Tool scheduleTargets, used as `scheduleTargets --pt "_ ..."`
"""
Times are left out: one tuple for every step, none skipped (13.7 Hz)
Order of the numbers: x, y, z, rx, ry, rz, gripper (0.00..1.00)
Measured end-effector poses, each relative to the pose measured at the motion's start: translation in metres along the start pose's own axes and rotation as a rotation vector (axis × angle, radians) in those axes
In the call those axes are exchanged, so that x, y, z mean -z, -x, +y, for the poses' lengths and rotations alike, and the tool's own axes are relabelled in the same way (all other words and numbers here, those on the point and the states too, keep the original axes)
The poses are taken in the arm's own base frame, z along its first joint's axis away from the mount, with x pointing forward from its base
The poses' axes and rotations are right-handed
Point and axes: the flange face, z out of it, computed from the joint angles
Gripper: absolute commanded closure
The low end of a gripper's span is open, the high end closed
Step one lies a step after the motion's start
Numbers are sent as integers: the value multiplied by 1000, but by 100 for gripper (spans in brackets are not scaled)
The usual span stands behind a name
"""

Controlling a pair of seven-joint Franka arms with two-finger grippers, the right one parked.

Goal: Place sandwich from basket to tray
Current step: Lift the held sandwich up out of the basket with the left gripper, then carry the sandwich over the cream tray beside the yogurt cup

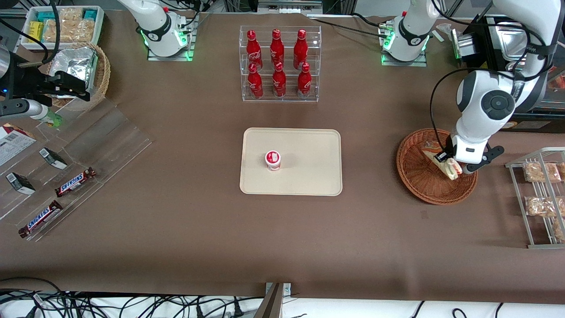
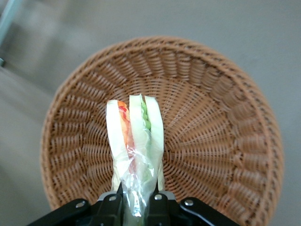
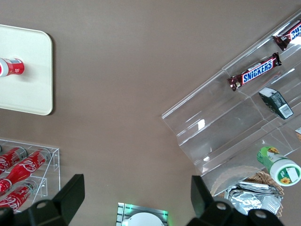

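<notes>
The sandwich (image 2: pixel 135 141) is pinched at one end by the gripper (image 2: pixel 136 200) fingers, hanging over the basket (image 2: pixel 225 117). Lift-out stage, apparently; next it'd need carrying to the tray (image 1: pixel 309 150), clear of the cup (image 1: pixel 273 160).

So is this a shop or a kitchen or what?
Probably a robot lab set up like a snack shop: a clear rack of red cola bottles, chocolate bars on a clear display shelf, robot arms bolted to the table. The gripper holds a sandwich above the basket.
</notes>
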Motion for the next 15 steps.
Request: scheduleTargets --pt "17 -3 6 -7 -5 -12 100" --pt "37 -7 14 -15 -6 -33 100" --pt "58 -12 21 -24 -2 -57 100" --pt "79 -17 28 -33 1 -75 100" --pt "100 -22 34 -42 4 -88 100" --pt "119 -24 42 -52 11 -97 100" --pt "137 -23 51 -66 17 -104 100" --pt "155 -20 61 -85 23 -108 100" --pt "172 -14 75 -110 36 -109 100" --pt "186 -5 91 -137 56 -111 100" --pt "196 5 109 -172 76 -114 100" --pt "201 18 128 -225 92 -117 100" --pt "202 35 147 -291 105 -124 100" --pt "200 52 166 -357 114 -136 100" --pt "197 69 182 -428 124 -147 100"
